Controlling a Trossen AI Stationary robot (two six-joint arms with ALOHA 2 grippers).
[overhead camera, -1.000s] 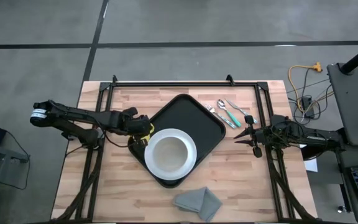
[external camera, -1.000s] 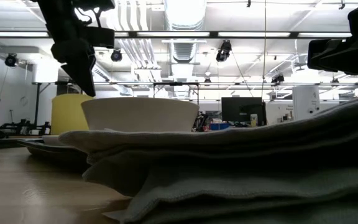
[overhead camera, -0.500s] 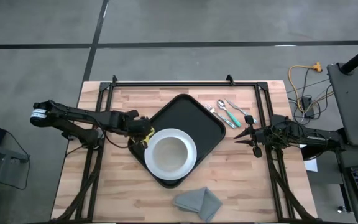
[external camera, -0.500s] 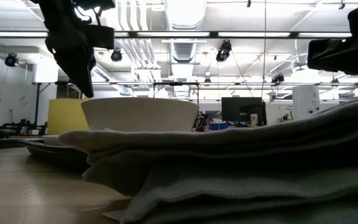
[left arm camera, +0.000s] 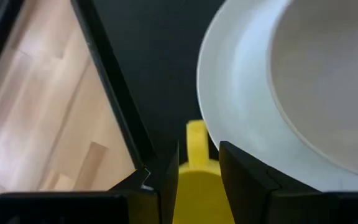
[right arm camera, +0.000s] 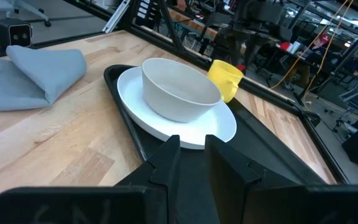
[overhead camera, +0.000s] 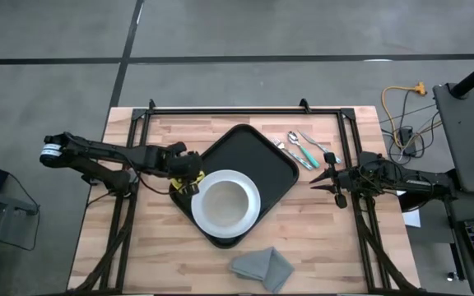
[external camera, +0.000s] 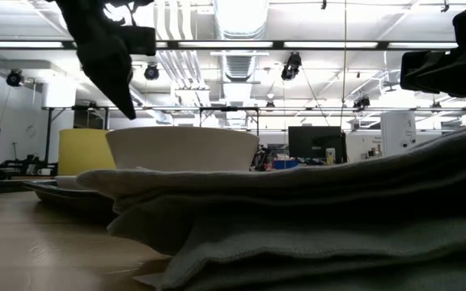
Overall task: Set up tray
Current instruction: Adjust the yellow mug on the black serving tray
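1. Large black rectangular tray (overhead camera: 257, 160) sits mid-worktop, turned diagonal, carrying round white plate (overhead camera: 225, 205) and bowl.
2. Left tool (overhead camera: 189, 175) at the tray's left edge, part open over small yellow cup (left arm camera: 196, 163).
3. Right tool (overhead camera: 329, 182) idles right of the tray, nothing held; fingers' state unclear.

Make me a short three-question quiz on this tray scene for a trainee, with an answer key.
1. True or false: the bowl sits on the plate.
2. Which lies off the tray? A bowl, B cloth, C plate.
3. Fill in: the left end effector is part open over a yellow ___.
Key: 1 true; 2 B; 3 cup.
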